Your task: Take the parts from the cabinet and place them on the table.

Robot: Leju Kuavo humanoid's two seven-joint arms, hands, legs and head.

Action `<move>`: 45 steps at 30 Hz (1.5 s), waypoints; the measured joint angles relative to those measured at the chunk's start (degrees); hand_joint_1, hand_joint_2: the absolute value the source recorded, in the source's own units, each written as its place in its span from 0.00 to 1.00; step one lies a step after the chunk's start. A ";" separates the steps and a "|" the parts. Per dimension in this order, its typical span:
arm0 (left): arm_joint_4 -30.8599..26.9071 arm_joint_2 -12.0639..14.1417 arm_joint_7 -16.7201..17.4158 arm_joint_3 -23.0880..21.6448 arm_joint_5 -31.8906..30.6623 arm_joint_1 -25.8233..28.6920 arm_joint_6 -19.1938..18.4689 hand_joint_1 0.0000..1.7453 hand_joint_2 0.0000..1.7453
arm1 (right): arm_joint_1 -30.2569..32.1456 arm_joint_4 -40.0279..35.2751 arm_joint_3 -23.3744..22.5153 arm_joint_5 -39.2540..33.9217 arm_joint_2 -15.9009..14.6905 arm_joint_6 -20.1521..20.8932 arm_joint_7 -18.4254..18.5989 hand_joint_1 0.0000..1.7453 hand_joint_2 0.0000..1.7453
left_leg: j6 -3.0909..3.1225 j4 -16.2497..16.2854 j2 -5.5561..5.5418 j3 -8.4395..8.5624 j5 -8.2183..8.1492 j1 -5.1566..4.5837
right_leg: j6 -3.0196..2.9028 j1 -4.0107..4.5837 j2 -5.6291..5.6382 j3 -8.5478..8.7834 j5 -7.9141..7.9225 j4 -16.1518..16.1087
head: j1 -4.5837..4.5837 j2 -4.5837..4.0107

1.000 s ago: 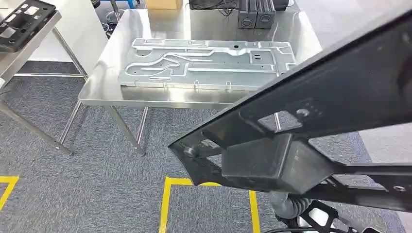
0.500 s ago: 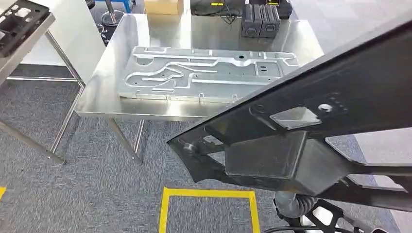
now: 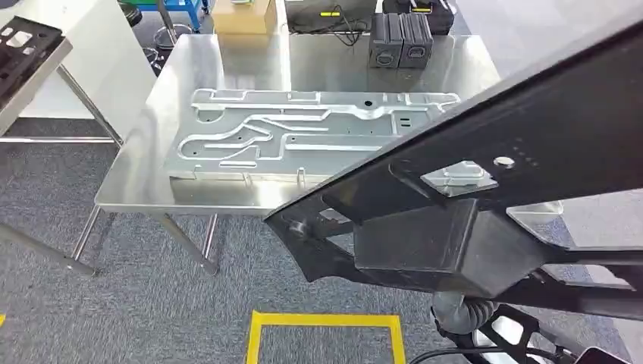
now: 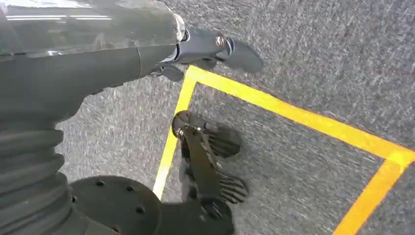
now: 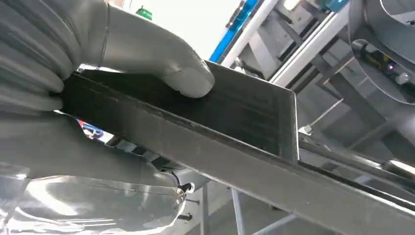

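The right hand (image 5: 122, 93) grips the black plastic frame part (image 3: 485, 189): in the right wrist view its thick grey thumb presses down on the part's flat black wall, with the rest of the hand closed under it. In the head view this one black part slants across the right side, raised above the carpet and overlapping the near right corner of the steel table (image 3: 227, 68). The left hand (image 4: 205, 51) hangs over the grey carpet beside yellow floor tape (image 4: 293, 115); it holds nothing, and its dark fingers are fully spread.

One stamped sheet-metal panel (image 3: 303, 136) lies flat on the table. At the table's far edge stand two dark grey boxes (image 3: 400, 39), side by side, and one cardboard box (image 3: 243, 17). A second table at the far left carries one black frame part (image 3: 21, 45).
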 joint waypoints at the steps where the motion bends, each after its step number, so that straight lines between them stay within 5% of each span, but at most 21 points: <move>1: 0.00 0.00 0.00 0.02 0.09 0.17 0.09 0.00 1.00 | 0.10 0.00 0.02 0.13 0.00 0.11 0.00 0.98 1.00 | -0.13 2.61 0.00 -2.24 -2.05 0.02 | -0.06 0.04 0.07 0.61 -0.55 0.00 | 0.00 0.00; 3: 0.00 0.00 -0.07 0.07 0.50 0.45 0.24 0.00 1.00 | 0.30 0.00 0.13 0.72 0.02 0.48 0.00 0.98 1.00 | -0.10 1.94 0.00 -4.05 -2.49 0.02 | 0.02 0.05 0.33 2.28 -1.79 0.00 | 0.00 0.00; 4: 0.00 0.00 -0.09 0.07 0.50 0.47 0.28 0.00 1.00 | 0.34 -0.02 0.15 0.86 0.02 0.64 0.00 0.98 1.00 | 0.07 -1.68 0.00 -3.50 -0.21 0.02 | 0.13 0.06 0.41 3.39 -2.58 0.00 | 0.00 0.00; 7: 0.00 0.11 -0.42 0.13 0.59 0.73 0.31 0.00 1.00 | 0.42 -0.07 0.17 1.07 0.09 1.20 0.00 0.98 1.00 | 1.35 -13.41 0.01 -2.59 12.20 -0.48 | 0.61 0.32 0.41 5.58 -4.60 0.35 | 0.02 0.00; 8: 0.02 0.13 -0.42 0.13 0.57 0.71 0.24 0.00 1.00 | 0.74 -0.11 0.22 1.27 0.15 1.18 0.00 0.98 1.00 | 1.37 -13.42 0.10 -2.22 10.55 -0.56 | 1.06 0.31 0.76 5.35 -5.01 0.01 | 0.00 0.00; 12: 0.00 0.17 -0.92 0.13 0.31 0.72 -0.31 0.00 1.00 | 1.10 -1.20 0.09 2.03 0.15 0.66 0.00 0.98 1.00 | 2.68 -14.75 -0.03 0.11 10.88 -0.38 | 2.23 -0.04 0.54 5.75 -4.95 2.16 | 0.02 0.00; 14: 0.00 0.28 -1.01 0.13 0.31 0.63 -0.33 0.00 1.00 | 1.33 -1.73 -0.18 2.78 0.13 -0.24 0.00 0.98 1.00 | 3.21 -15.17 0.01 1.35 10.31 -0.26 | 2.76 -0.08 0.41 1.64 -6.30 9.33 | 0.04 0.00; 17: 0.00 0.26 -1.53 0.15 0.90 0.73 0.07 0.00 1.00 | 3.40 -2.23 -0.92 4.44 0.13 -1.73 0.00 0.98 1.00 | 3.18 -15.15 -0.18 2.37 9.01 -0.28 | 3.63 -0.56 0.32 -5.18 -11.66 16.97 | 0.02 0.00; 18: 0.00 0.24 -1.82 0.17 1.25 0.89 0.29 0.00 1.00 | 4.43 -2.62 -1.34 5.67 0.13 -2.27 0.00 0.98 1.00 | 3.14 -15.14 -0.27 2.94 8.54 -0.27 | 3.62 -0.58 0.22 -5.58 -10.39 15.98 | 0.02 0.00; 21: 0.00 -0.07 -2.62 0.39 1.71 1.34 0.42 0.00 1.00 | 6.80 -3.85 -1.71 9.93 0.17 -5.32 0.00 0.98 1.00 | 2.76 -15.14 -0.31 5.05 7.05 -0.27 | 3.06 -0.53 0.07 -1.79 0.48 3.08 | 0.02 0.00; 22: 0.00 -0.11 -2.93 0.44 1.56 1.44 0.29 0.00 1.00 | 7.17 -3.66 -1.85 10.28 0.20 -6.70 0.00 0.98 1.00 | 2.52 -15.18 -0.31 5.42 6.71 -0.31 | 2.73 -0.33 0.11 -1.13 0.85 1.10 | 0.04 0.00; 23: 0.00 -0.15 -3.15 0.42 1.23 1.36 -0.04 0.00 1.00 | 6.83 -2.53 -2.50 10.14 0.45 -7.52 0.00 0.98 1.00 | 2.16 -15.14 -0.35 5.14 6.51 -0.46 | 2.40 0.15 0.04 -1.55 -1.30 0.62 | 0.04 0.00; 24: 0.00 -0.15 -3.28 0.42 1.07 1.31 -0.13 0.00 1.00 | 6.59 -1.25 -3.66 9.80 0.85 -8.06 0.00 0.98 1.00 | 1.69 -15.18 -0.20 4.95 6.20 -0.47 | 1.88 0.12 0.11 -1.47 0.49 0.60 | 0.00 0.00; 26: 0.00 -0.15 -3.35 0.37 1.01 1.34 -0.70 0.00 1.00 | 4.48 3.08 -6.55 9.99 1.64 -6.65 0.00 0.98 1.00 | 0.89 -14.54 -0.09 5.47 6.56 -0.73 | 1.22 0.06 0.18 -1.11 0.75 0.37 | 0.02 0.00; 28: 0.00 -0.09 -3.46 0.35 0.74 0.94 -1.27 0.00 1.00 | -0.42 10.99 -10.48 12.18 2.84 -5.00 0.04 0.98 1.00 | 0.42 -12.57 -0.12 4.76 4.81 -0.46 | 0.66 -0.42 0.29 -0.52 1.07 -0.21 | -0.04 0.00; 32: 0.00 -0.07 -4.09 0.26 0.40 0.67 -2.23 0.00 1.00 | -8.79 26.73 -15.85 23.15 4.43 -8.64 1.11 0.98 1.00 | -0.49 3.28 -0.08 -4.04 -2.24 -0.21 | 0.31 -0.18 -0.12 -0.59 0.89 -0.15 | -0.04 0.00; 34: 0.00 -0.04 -4.35 0.26 0.13 0.98 -2.62 0.00 1.00 | -13.17 34.35 -16.02 29.79 5.24 -11.05 2.66 0.98 1.00 | -0.17 1.39 -0.07 -4.17 0.41 -0.09 | 0.37 -0.19 0.03 -0.50 0.84 -0.09 | -0.04 0.00; 37: 0.00 0.07 -4.50 0.24 0.11 0.88 -2.86 0.00 1.00 | -16.86 41.27 -16.28 31.87 6.14 -12.13 3.13 0.98 1.00 | -0.01 -13.85 0.08 1.55 9.28 0.10 | 0.96 -0.16 -0.21 0.05 0.31 0.07 | -0.04 0.00; 38: 0.00 0.07 -4.50 0.24 0.09 0.85 -2.86 0.00 1.00 | -17.87 42.91 -16.31 31.96 6.41 -12.33 3.13 0.98 1.00 | 0.23 -14.57 0.09 1.57 7.66 -0.18 | 1.14 0.02 -0.28 -0.08 0.35 0.26 | -0.04 0.00; 42: 0.00 0.04 -4.59 0.22 0.09 1.20 -2.89 0.00 1.00 | -19.53 46.99 -16.31 32.35 7.02 -12.39 3.19 0.98 1.00 | 2.01 -14.93 -0.01 1.77 9.12 -0.17 | 2.39 0.18 -0.33 -0.39 0.26 0.12 | -0.04 0.00; 45: 0.00 0.04 -4.66 0.17 0.02 1.01 -3.02 0.00 1.00 | -21.10 48.94 -16.24 37.85 7.21 -13.88 6.00 0.98 1.00 | 2.67 -15.33 0.00 2.06 9.26 0.08 | 2.94 -0.17 -0.20 -3.90 -4.44 7.98 | -0.04 0.00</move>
